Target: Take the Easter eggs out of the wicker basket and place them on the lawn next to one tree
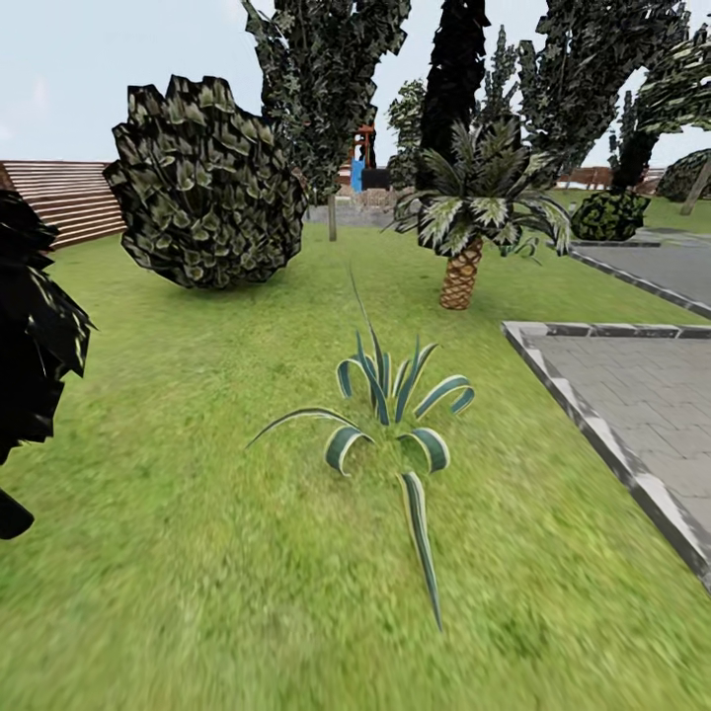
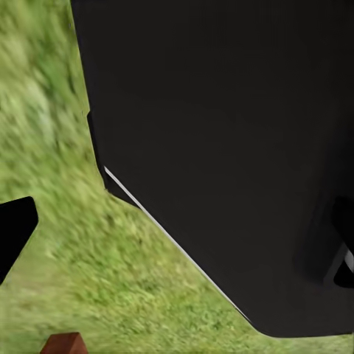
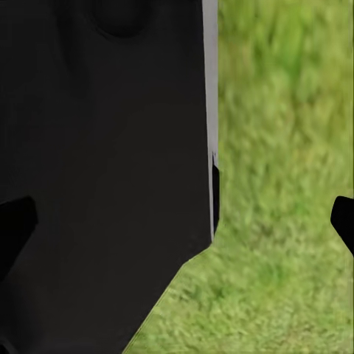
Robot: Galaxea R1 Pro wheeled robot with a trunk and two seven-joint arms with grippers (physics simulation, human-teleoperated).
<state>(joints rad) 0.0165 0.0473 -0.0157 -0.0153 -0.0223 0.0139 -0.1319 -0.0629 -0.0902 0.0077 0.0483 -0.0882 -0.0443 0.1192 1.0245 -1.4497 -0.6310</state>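
Lawn [image 1: 197, 513] w/ striped plant [image 1: 390, 415], shrub [image 1: 207, 188].

Even, bright daylight fills the head view under a pale, washed-out sky [image 1: 59, 59], with no clear direction of light. The lawn [image 1: 197, 553] carries almost no cast shadows; only faint darkening lies under the round shrub [image 1: 202, 183]. A near-black plant [image 1: 30, 326] at the left edge shows no inner detail. Grass texture is smeared and streaky toward the lower edge, sharper near the striped-leaf plant [image 1: 390, 415]. Distant trees look coarse and jagged. In both wrist views the grass is soft and blurred, and a flat black robot body [image 2: 221, 147] shows no shading, apart from a thin pale highlight along its edge.
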